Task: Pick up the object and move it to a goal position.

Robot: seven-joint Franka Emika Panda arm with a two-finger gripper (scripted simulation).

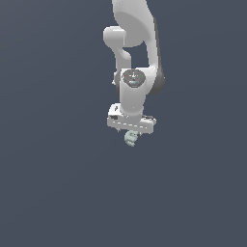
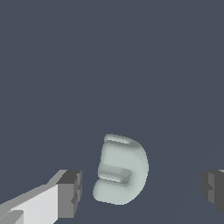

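Observation:
The object [image 1: 130, 140] is a small pale mint-grey lumpy item, seen just under my white gripper bar in the exterior view. In the wrist view the object [image 2: 120, 170] lies between my two dark finger pads [image 2: 72, 192], nearer to this pad, with a clear gap to it and a wider gap to the other. My gripper [image 2: 142, 190] is open, its jaws spread wide on either side of the object and not touching it. In the exterior view the gripper [image 1: 131, 134] points down over the object, and its fingers are mostly hidden behind the bar.
The ground [image 1: 58, 183] is a plain dark grey-blue surface all around. The white arm [image 1: 137, 43] rises behind the gripper towards the top of the exterior view. No other objects show.

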